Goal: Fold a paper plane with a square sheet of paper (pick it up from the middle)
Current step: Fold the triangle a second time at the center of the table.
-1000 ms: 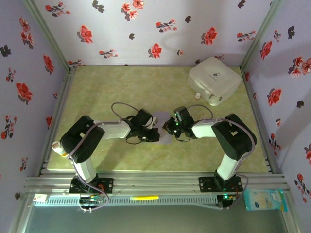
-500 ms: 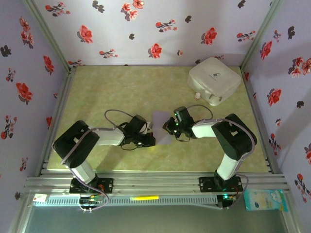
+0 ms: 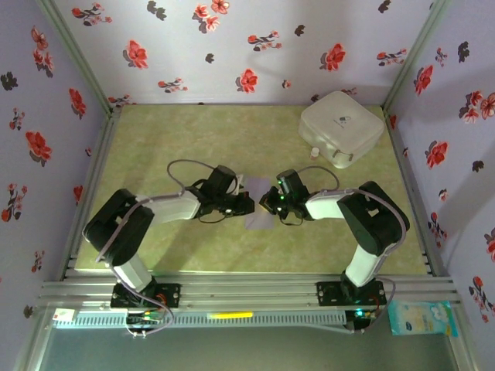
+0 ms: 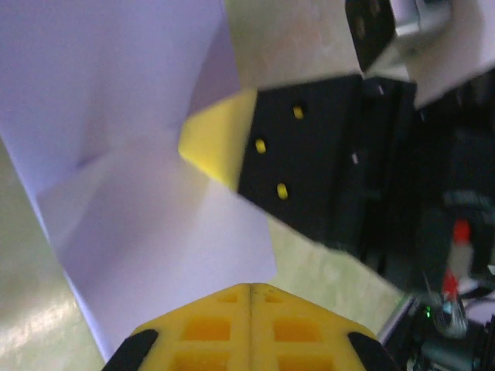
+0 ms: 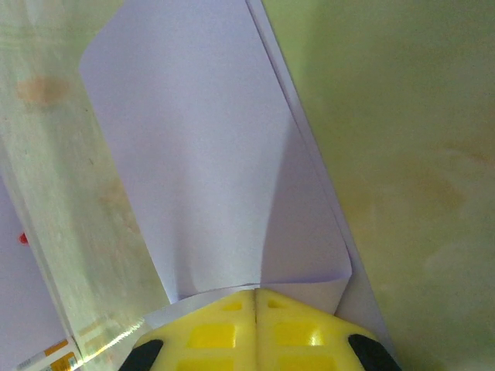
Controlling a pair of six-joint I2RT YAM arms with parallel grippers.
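Seen from above, 2 robot arms are reaching inward over a green table (image 3: 193,139), their tips nearly meeting at its middle. The left hand (image 3: 247,205) is staying clenched with its yellow fingers pressed together, grasping nothing, at the edge of a pale purple sheet of paper (image 3: 257,220). The sheet is lying between the 2 hands, creased, with 1 flap standing up from the table. The right hand (image 3: 265,205) is also clenched, and its yellow tip is resting on the sheet. Whether it is pinching the paper is unclear. A white rounded box (image 3: 342,127) is sitting well apart at the far right corner.
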